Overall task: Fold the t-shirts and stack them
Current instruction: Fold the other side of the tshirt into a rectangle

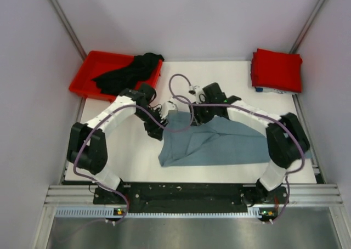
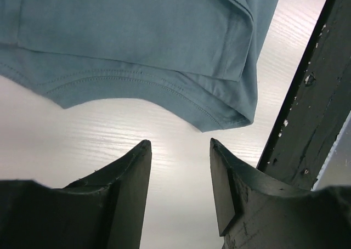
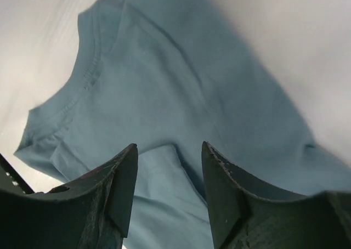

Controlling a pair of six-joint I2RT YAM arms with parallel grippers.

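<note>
The dusty grey-blue t-shirt (image 1: 219, 142) lies partly folded across the middle of the table. My left gripper (image 1: 156, 129) hovers at its back left corner. In the left wrist view it is open (image 2: 180, 145) over bare table, just short of the shirt's neckline (image 2: 137, 40). My right gripper (image 1: 198, 115) is over the shirt's back edge. It is open (image 3: 169, 146) and holds nothing, and the grey-blue cloth (image 3: 181, 90) lies creased below its fingers. The red t-shirt (image 1: 277, 69) sits folded at the back right. The black t-shirt (image 1: 131, 69) is bunched in the bin.
A red plastic bin (image 1: 86, 78) stands at the back left corner. White walls close in on both sides. The dark rail at the table's front edge crosses the right of the left wrist view. Purple cables loop over both arms.
</note>
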